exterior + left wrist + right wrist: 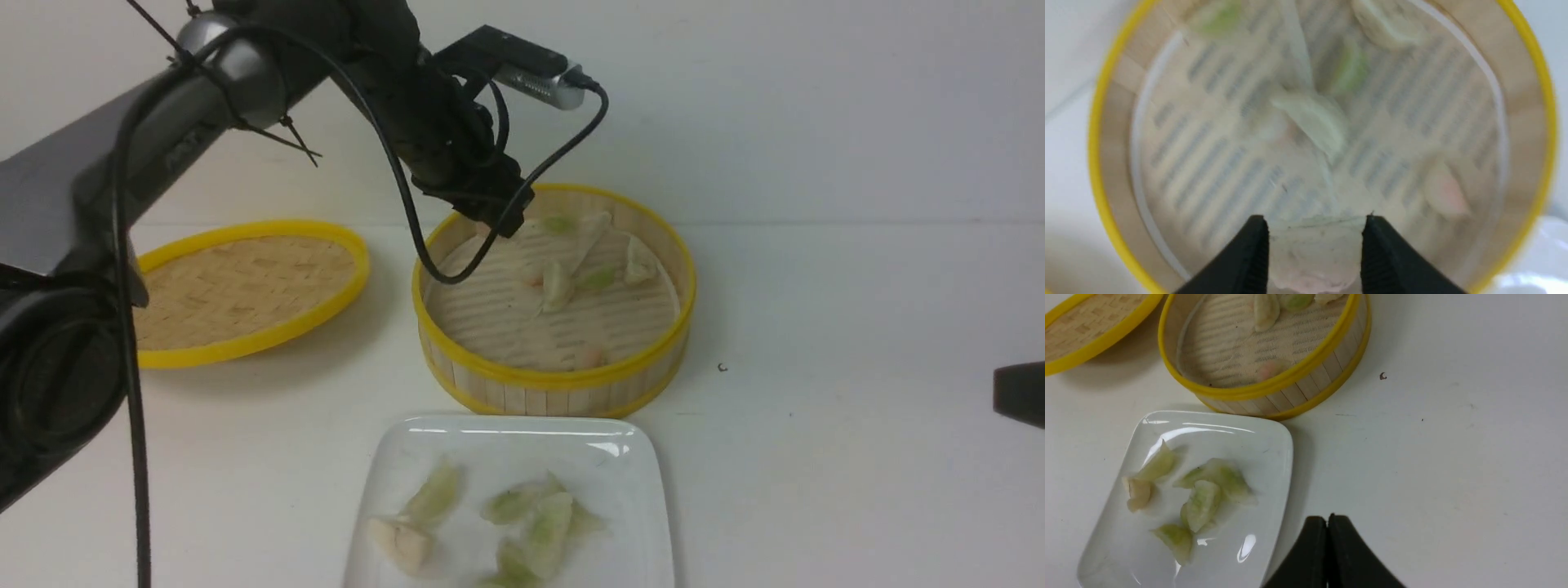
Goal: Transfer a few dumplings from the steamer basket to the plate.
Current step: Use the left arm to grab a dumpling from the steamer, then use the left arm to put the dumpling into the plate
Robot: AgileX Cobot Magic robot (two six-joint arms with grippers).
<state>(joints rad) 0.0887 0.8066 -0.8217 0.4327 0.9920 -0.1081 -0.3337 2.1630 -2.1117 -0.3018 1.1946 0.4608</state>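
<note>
The steamer basket [555, 380] stands at the table's middle with several dumplings [558, 284] on its slatted floor, one pinkish [589, 356] near the front wall. My left gripper [498, 222] hangs over the basket's far left part. In the left wrist view it [1314, 222] is shut on a whitish-pink dumpling [1314, 253], held between both black fingers above the basket floor [1098, 143]. The white plate [637, 490] in front of the basket holds several pale green dumplings [433, 494]. My right gripper [1327, 517] is shut and empty, over bare table right of the plate [1265, 457].
The shallow yellow-rimmed woven lid [245, 286] lies on the table left of the basket. A small dark speck [722, 367] sits right of the basket. My right gripper's tip [1020, 392] shows at the far right edge of the front view.
</note>
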